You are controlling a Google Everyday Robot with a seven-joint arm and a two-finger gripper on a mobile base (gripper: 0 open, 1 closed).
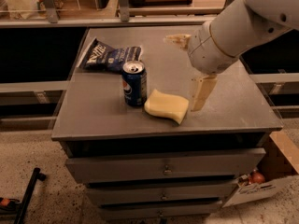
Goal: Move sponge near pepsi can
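Observation:
The pale yellow sponge [166, 106] lies flat on the grey table top [93, 120], just right of the pepsi can [134, 83] and almost touching it. The dark blue can stands upright near the table's front left. My gripper [189, 67] is to the right of the sponge and a little above it, open and empty. One cream finger [202, 93] points down beside the sponge's right end; the other finger [177, 40] points left farther back. The fingers do not touch the sponge.
A dark blue chip bag [110, 55] lies behind the can at the table's back left. The table is a cabinet with drawers [163, 169] below. A cardboard box [264, 181] stands on the floor at the lower right.

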